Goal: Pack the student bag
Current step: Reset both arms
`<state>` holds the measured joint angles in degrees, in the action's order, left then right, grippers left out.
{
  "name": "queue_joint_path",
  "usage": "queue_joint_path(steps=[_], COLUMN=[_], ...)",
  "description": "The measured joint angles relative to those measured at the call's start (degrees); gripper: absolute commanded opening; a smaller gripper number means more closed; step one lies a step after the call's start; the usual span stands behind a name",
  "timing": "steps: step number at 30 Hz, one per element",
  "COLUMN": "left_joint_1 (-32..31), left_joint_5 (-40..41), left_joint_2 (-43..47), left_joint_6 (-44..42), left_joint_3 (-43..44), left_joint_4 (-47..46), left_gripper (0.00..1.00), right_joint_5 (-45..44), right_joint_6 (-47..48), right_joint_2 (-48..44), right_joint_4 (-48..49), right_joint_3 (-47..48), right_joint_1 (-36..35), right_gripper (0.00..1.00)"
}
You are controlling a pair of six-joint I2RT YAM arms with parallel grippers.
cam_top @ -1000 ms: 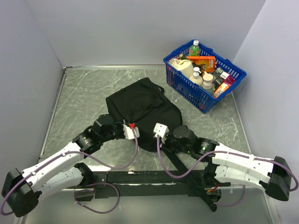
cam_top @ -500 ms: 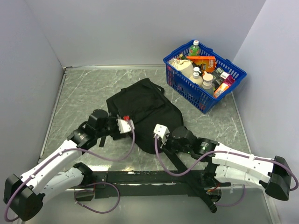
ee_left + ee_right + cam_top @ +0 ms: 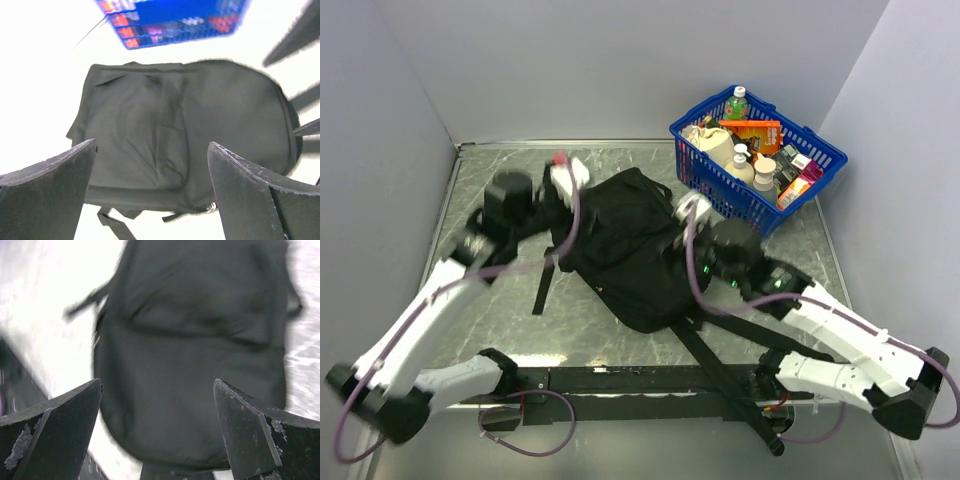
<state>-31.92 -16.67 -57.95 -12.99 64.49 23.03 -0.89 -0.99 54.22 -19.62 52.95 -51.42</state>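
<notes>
The student bag (image 3: 625, 245) is a black fabric backpack lying flat in the middle of the table, with one strap (image 3: 544, 287) trailing off its left side and others (image 3: 715, 350) running toward the near edge. My left gripper (image 3: 563, 213) hovers over the bag's left far corner, open and empty. My right gripper (image 3: 682, 245) hangs over the bag's right edge, also open and empty. In the left wrist view the bag (image 3: 180, 135) fills the space below the spread fingers (image 3: 47, 192). In the right wrist view the bag (image 3: 195, 365) lies under the wide-apart fingers (image 3: 255, 435).
A blue mesh basket (image 3: 720, 197) full of bottles and boxes stands at the back right, close to the bag's far right corner; it also shows in the left wrist view (image 3: 175, 22). Grey walls enclose the table on three sides.
Both grippers opened and let go of the bag's near edge. Both arms rose and swung toward the far side, the left to the bag's left, the right to its right. A strap now lies out left.
</notes>
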Motion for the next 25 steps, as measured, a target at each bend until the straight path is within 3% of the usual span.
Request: queue_joint_path(steps=[5,9,12,19,25], left_joint_1=[11.5,21.4,26.1,31.9,31.8], left_joint_5=[-0.5,-1.7,-3.0,-3.3,-1.2], left_joint_2=[-14.2,-20.0,-22.0,-13.0,-1.0], left_joint_6=[10.5,14.2,12.6,10.0,10.5], left_joint_3=[15.6,18.9,18.8,0.7,-9.3], left_joint_4=[6.4,13.6,19.3,17.1,7.3], left_gripper=[0.96,0.96,0.96,0.96,0.96], right_joint_5=[6.2,13.2,14.9,13.0,10.2], right_joint_6=[-7.0,-12.5,-15.6,-18.7,-19.0], right_joint_2=[5.7,13.8,15.5,9.6,2.1], right_joint_4=[-1.4,-1.7,-3.0,-4.5,-4.5], right_joint_3=[5.3,5.5,3.4,2.6,0.0], right_joint_1=[13.5,22.1,23.2,23.0,22.9], right_gripper=[1.00,1.00,1.00,1.00,1.00])
